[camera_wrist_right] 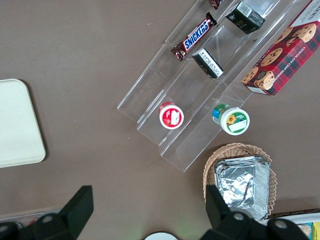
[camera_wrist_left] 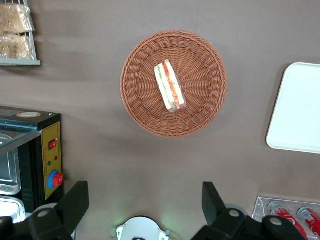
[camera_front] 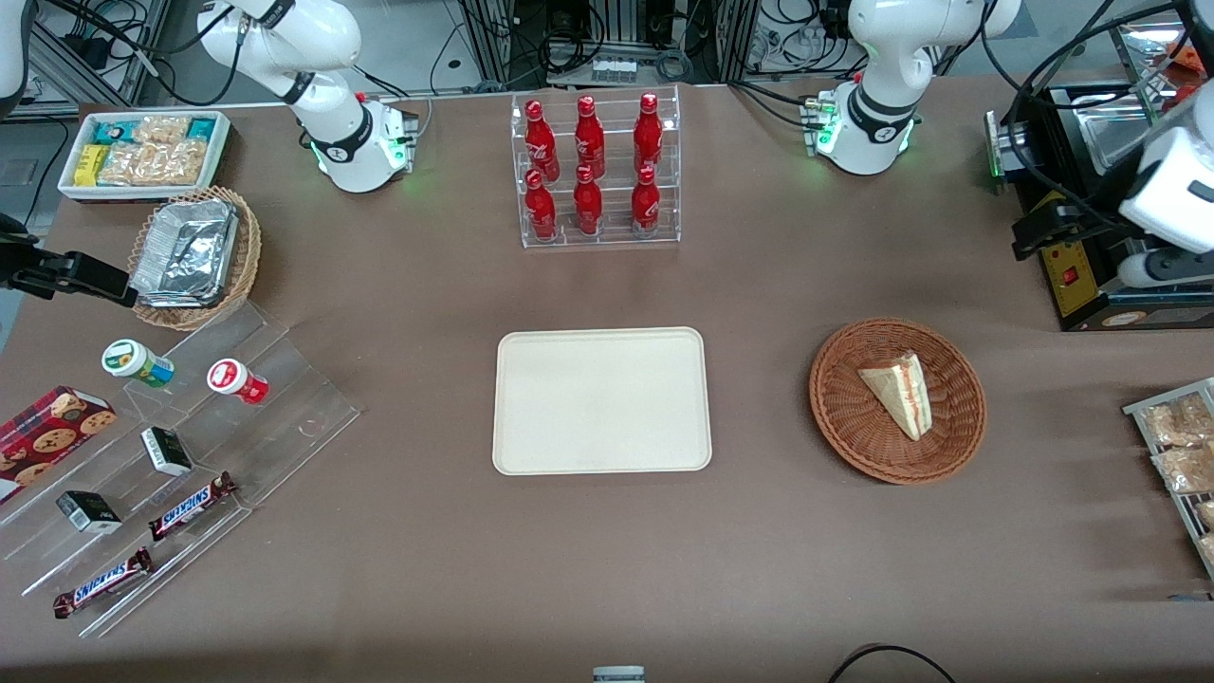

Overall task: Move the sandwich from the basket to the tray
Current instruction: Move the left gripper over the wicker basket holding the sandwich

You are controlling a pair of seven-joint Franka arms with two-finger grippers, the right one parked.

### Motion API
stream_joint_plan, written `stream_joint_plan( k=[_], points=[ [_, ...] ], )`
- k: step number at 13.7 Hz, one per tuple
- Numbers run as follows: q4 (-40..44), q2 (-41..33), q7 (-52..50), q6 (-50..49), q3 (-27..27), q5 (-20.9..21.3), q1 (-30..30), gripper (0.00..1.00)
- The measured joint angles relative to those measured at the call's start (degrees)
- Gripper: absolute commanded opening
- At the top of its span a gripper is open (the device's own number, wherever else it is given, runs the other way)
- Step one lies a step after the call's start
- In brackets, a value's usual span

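Observation:
The sandwich (camera_front: 899, 391) (camera_wrist_left: 169, 86), a pale bread wedge with red, orange and green layers along its cut edge, lies in the round reddish-brown wicker basket (camera_front: 835, 417) (camera_wrist_left: 135, 100). The cream-beige tray (camera_front: 601, 400) (camera_wrist_left: 297, 110) sits bare at the table's middle, beside the basket. My left gripper (camera_front: 1034, 235) (camera_wrist_left: 145, 200) hangs high over the working arm's end of the table, farther from the front camera than the basket. It is open, its fingers wide apart with nothing between them.
A black appliance (camera_front: 1091, 275) stands close under the gripper. A rack of red bottles (camera_front: 599, 171) stands near the arm bases. Bagged snacks on a wire rack (camera_front: 1181, 455) lie at the working arm's end. An acrylic stand (camera_front: 171, 455) and a foil-tray basket (camera_front: 194, 256) sit toward the parked arm's end.

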Motion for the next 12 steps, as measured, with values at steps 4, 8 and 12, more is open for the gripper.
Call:
stream_joint_plan(
  k=[4, 8, 12],
  points=[
    [-1.8, 0.1, 0.0, 0.3, 0.2, -0.1, 0.0, 1.0],
    [-13.1, 0.0, -0.4, 12.0, 0.2, -0.1, 0.0, 1.0],
    [-24.5, -0.1, -8.3, 26.9, 0.3, -0.1, 0.0, 1.0]
  ],
)
